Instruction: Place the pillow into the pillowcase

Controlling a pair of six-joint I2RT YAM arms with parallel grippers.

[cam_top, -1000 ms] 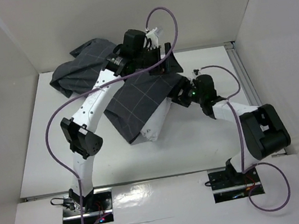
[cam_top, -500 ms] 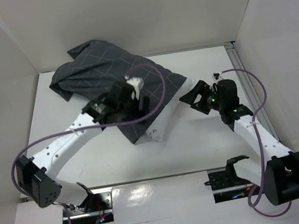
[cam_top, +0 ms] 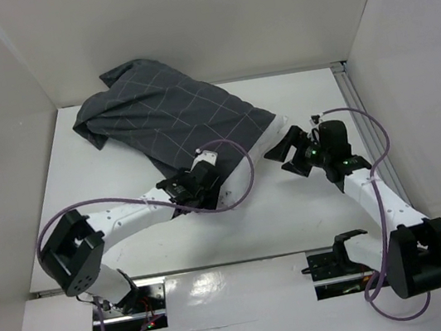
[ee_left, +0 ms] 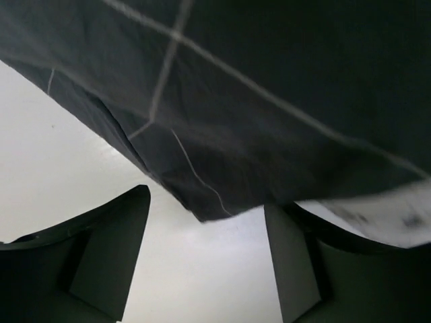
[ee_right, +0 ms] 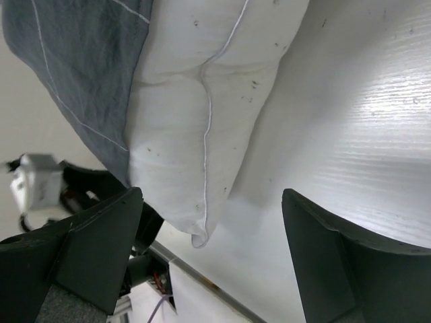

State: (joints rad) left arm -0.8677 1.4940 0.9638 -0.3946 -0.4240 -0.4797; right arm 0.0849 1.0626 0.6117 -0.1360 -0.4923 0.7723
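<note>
Two open grippers, one pillow end left bare

Most of the pillow [ee_right: 202, 114] lies inside the pillowcase [cam_top: 165, 107]; only its near-right end shows white. The left gripper [ee_left: 209, 222] is spread wide under the case's hem. The right gripper [ee_right: 212, 195], also wide, faces the bare end. Pinch only the hem and draw it over while the right steadies the pillow.

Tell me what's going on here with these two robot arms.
They are putting a white pillow into a dark checked pillowcase. The case covers most of the pillow; one white end sticks out. The left gripper is open at the case's near corner, the right gripper open by the exposed end, neither holding anything.
</note>
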